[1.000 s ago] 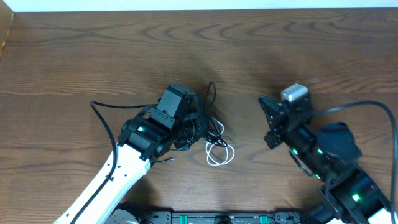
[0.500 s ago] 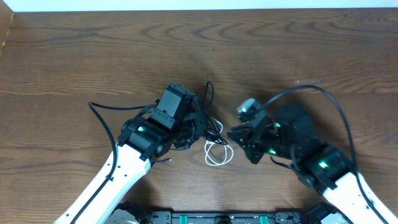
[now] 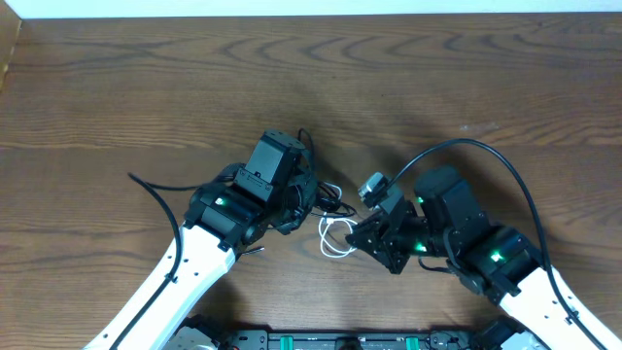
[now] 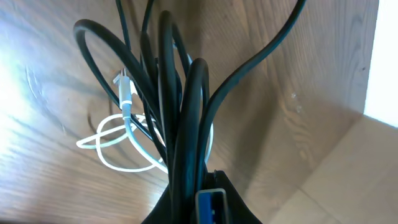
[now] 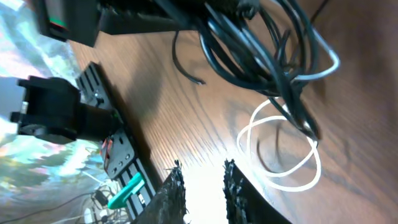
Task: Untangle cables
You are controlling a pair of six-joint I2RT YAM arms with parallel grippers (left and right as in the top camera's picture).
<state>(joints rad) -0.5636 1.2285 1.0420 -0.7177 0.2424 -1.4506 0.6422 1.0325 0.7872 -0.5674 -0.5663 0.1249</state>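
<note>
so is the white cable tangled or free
Tangled: in the left wrist view the white cable loops among the black cables, which cross over it.

Overhead evenly lit and sharp with soft shadows; left wrist has glare on the counter (image 4: 25, 93) at left, near black cables (image 4: 180, 124) soft; right wrist blown out by its fingers (image 5: 171, 199), background probably motion-smeared.

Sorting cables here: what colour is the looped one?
White cable, clearest in right wrist view.
</note>
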